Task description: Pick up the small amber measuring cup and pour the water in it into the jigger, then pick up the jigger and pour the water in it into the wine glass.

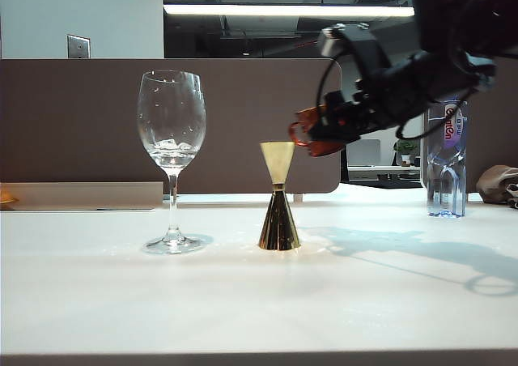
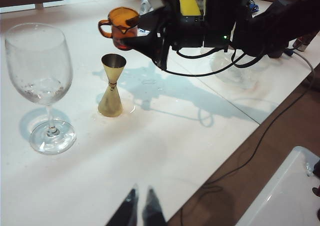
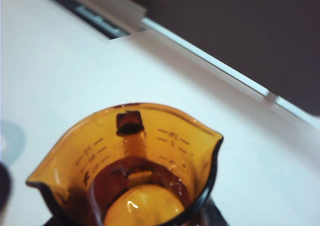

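Observation:
The small amber measuring cup (image 1: 312, 135) hangs in the air above and just right of the jigger's mouth, with my right gripper (image 1: 328, 131) shut on it. In the right wrist view I look into the cup (image 3: 130, 171), where a little water (image 3: 145, 206) glints at its bottom. The gold jigger (image 1: 278, 200) stands upright on the white table, and the wine glass (image 1: 171, 151) stands to its left. In the left wrist view the cup (image 2: 120, 26) is above the jigger (image 2: 112, 88), with the wine glass (image 2: 42, 81) beside it. My left gripper (image 2: 141, 198) hovers high over the table's near edge, its fingertips together and nothing between them.
A clear plastic water bottle (image 1: 445, 159) stands at the back right of the table (image 1: 259, 309). A brown partition (image 1: 81, 123) runs behind it. Small wet patches lie around the jigger's foot. The right arm's cables (image 2: 210, 68) hang over the table.

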You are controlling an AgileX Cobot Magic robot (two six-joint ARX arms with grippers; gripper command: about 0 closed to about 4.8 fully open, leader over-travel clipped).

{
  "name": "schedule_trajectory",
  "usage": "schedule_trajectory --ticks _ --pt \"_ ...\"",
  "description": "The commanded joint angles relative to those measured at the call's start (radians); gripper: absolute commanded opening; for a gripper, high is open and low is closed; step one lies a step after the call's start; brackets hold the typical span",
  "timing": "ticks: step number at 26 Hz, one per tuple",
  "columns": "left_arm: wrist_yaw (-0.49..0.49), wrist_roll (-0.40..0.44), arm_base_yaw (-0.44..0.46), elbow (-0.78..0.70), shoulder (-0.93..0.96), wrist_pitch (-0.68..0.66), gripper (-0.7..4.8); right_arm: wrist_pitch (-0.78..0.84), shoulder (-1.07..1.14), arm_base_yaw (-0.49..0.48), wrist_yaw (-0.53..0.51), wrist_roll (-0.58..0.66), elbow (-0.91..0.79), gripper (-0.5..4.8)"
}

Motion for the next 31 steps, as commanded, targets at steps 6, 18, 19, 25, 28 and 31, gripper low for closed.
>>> schedule_trajectory --ticks 6,18,19,25,28,31 --pt "-0.001 0.003 -0.001 0.006 0.001 0.013 0.26 -0.042 -0.008 0.057 0.101 -0.224 0.068 -0.01" --pt "0.000 0.003 -0.001 0.006 0.001 0.013 0.26 -0.045 -0.008 0.100 0.132 -0.480 0.067 -0.01" --pt "0.000 0.003 -0.001 0.006 0.001 0.013 0.26 -0.044 -0.008 0.101 0.132 -0.489 0.067 -0.01" --pt "0.000 0.003 -0.001 0.006 0.001 0.013 0.26 -0.043 -0.011 0.105 0.132 -0.576 0.067 -0.01" --pt "-0.001 0.003 -0.001 0.006 0.001 0.013 0.26 -0.041 -0.022 0.106 0.131 -0.639 0.067 -0.01" --pt "0.000 0.003 -0.001 0.006 0.001 0.013 0.26 -0.040 -0.039 0.106 0.131 -0.675 0.067 -0.01"
